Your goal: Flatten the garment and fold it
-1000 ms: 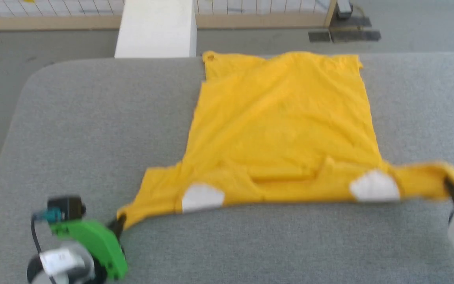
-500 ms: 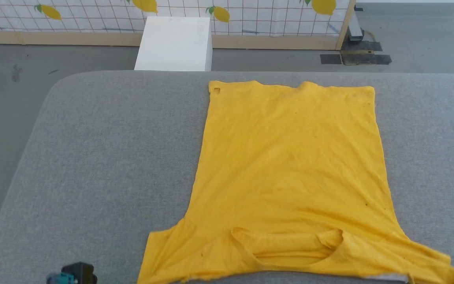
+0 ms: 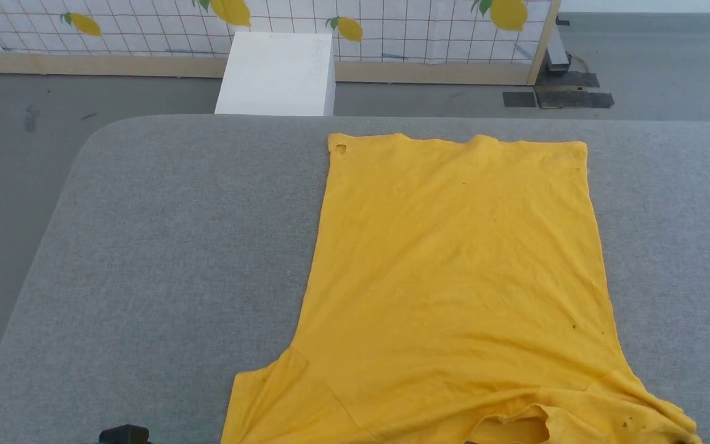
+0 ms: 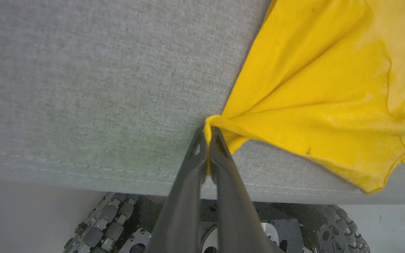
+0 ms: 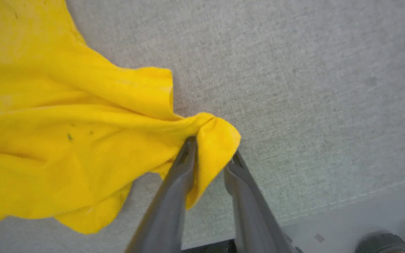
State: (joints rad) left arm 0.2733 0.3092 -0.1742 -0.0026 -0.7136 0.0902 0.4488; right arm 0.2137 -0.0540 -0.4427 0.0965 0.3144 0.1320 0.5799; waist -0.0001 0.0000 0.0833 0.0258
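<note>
Here we are watching the right gripper (image 5: 213, 149) letting go. Its two fingers are now standing apart, where a second ago they were pinching shut. A rumpled fold of the garment (image 5: 83, 140) is still draping between them and resting against one finger. The left gripper (image 4: 207, 135) is keeping its fingers closed tightly on the opposite sleeve corner, just above the near edge of the tabletop (image 3: 164, 246).

Moving outward, we are seeing the garment lying spread on the grey tabletop with its plain yellow side up. Its hem is pointing toward the far edge and its sleeves are lying nearest the robot. A second ago the near edge was hanging taut and raised between the two grippers, with white patches showing. Now that edge is resting on the tabletop, and the body is lying smoother with only faint creases. The head camera has also been tilting, so we are not reading the shifted framing as travel of the cloth.

We are judging the flattening stage to be closing. The right sleeve and the neckline are still sitting bunched and may need smoothing. The left corner is awaiting release, and no fold has yet been started.
</note>
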